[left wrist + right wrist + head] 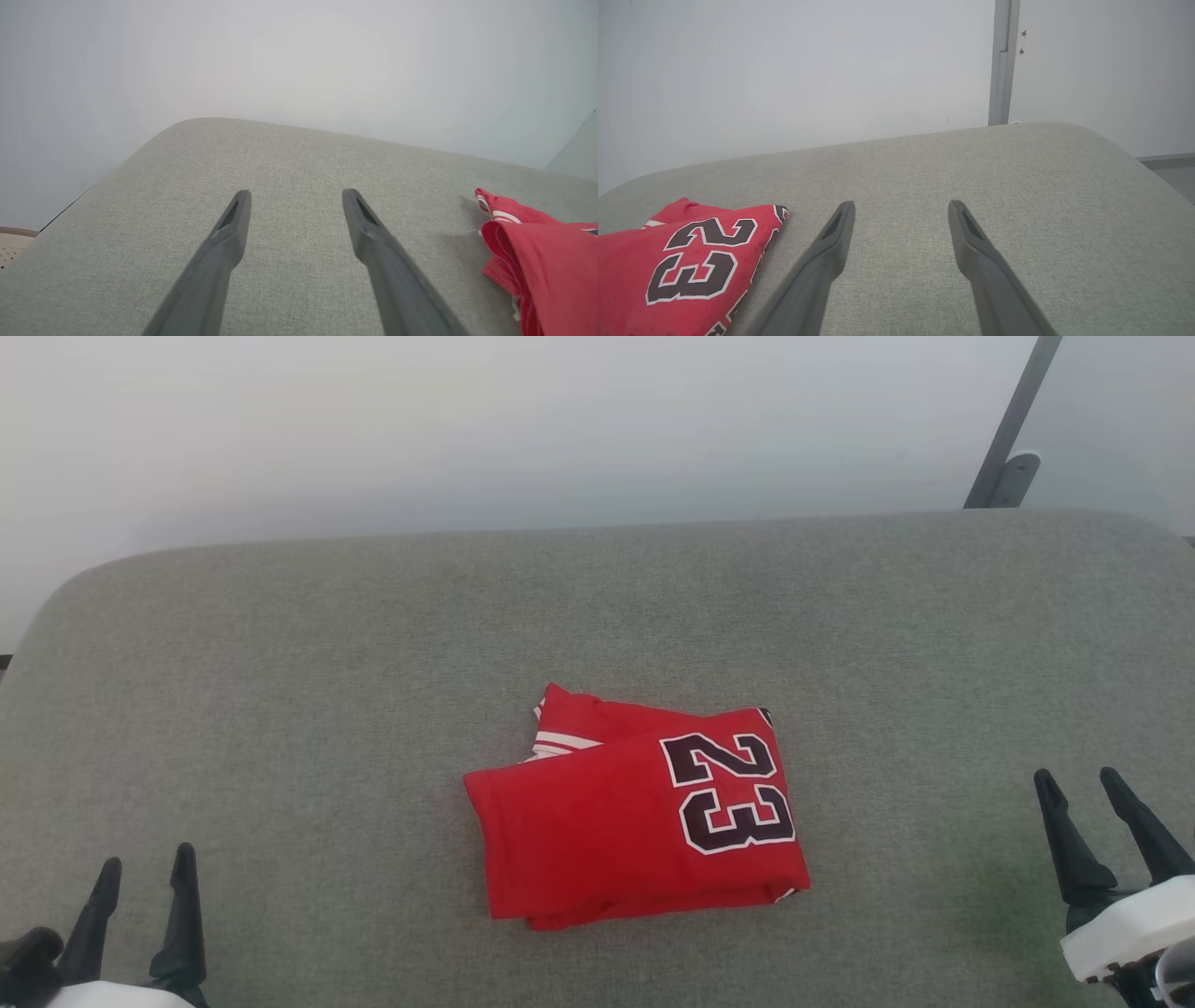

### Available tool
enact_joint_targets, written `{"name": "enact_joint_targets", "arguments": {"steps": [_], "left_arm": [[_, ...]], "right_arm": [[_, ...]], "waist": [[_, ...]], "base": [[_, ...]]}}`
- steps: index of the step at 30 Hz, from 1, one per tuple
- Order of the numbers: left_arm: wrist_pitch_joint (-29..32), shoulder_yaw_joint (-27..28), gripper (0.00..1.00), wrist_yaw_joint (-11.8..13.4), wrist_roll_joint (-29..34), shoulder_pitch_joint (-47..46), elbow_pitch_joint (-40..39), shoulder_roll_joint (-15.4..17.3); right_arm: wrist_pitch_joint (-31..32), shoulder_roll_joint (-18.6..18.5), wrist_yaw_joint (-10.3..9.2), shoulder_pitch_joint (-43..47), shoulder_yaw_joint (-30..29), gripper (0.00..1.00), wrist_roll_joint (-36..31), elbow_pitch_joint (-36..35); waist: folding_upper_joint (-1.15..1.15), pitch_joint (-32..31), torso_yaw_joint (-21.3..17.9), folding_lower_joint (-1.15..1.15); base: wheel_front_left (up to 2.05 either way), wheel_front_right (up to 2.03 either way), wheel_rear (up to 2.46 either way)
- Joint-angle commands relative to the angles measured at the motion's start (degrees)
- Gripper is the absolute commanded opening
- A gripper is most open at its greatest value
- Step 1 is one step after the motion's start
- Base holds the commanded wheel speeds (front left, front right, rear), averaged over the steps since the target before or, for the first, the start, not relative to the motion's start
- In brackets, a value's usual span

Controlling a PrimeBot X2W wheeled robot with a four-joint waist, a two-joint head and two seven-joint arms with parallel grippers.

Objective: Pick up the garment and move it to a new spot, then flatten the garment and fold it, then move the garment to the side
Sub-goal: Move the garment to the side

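Note:
The garment (pixel 635 817) is a red jersey, folded into a compact rectangle with a black, white-outlined "23" facing up and a strip of white-and-red trim at its far left corner. It lies in the middle of the grey cushioned surface (pixel 280 663). My left gripper (pixel 145 866) is open at the lower left, well clear of the garment. At the lower right my right gripper (pixel 1078 782) is open too, apart from the cloth. In the left wrist view the garment (pixel 537 256) lies to the right of the open left gripper (pixel 295 193). The right wrist view has the garment (pixel 682 261) left of the open right gripper (pixel 901 205).
A pale wall (pixel 467 429) rises behind the surface's far edge. A grey metal post (pixel 1013 425) stands at the back right. The surface has rounded corners at the far left and far right.

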Motion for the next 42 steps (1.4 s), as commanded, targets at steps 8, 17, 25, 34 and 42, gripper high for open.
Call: {"name": "enact_joint_targets", "arguments": {"steps": [8,17,25,34,42], "left_arm": [[-0.29,-0.84,1.0,-1.96,2.02,-1.59,0.22,-0.27],[-0.25,-4.25,1.0,-4.07,3.51,-4.71,0.78,0.43],[-0.27,-6.36,1.0,-5.18,4.22,-8.21,1.59,-0.28],[-0.27,-7.93,1.0,-6.02,6.04,-11.14,2.12,-2.77],[-0.28,-8.44,1.0,-6.42,7.57,-13.62,2.65,-5.66]], "right_arm": [[-0.28,0.05,-0.03,0.57,1.2,1.0,0.5,0.22],[2.39,-1.62,-0.03,-1.63,5.92,1.0,2.71,-0.33],[11.81,-3.3,-0.03,-5.71,12.46,1.0,7.65,-1.21],[29.17,-6.39,-0.03,-11.55,16.32,1.0,13.34,0.37],[45.89,-6.44,-0.03,-16.46,17.27,1.0,14.26,4.48]], "waist": [[0.0,-0.35,1.39,0.0],[0.0,-0.01,5.58,0.0],[0.0,1.1,10.57,0.0],[0.0,3.41,15.65,0.0],[0.0,5.69,18.26,0.0]], "base": [[0.0,0.0,0.0],[0.0,0.0,0.0],[0.0,0.0,0.0],[0.0,0.0,0.0],[0.0,0.0,0.0]]}}
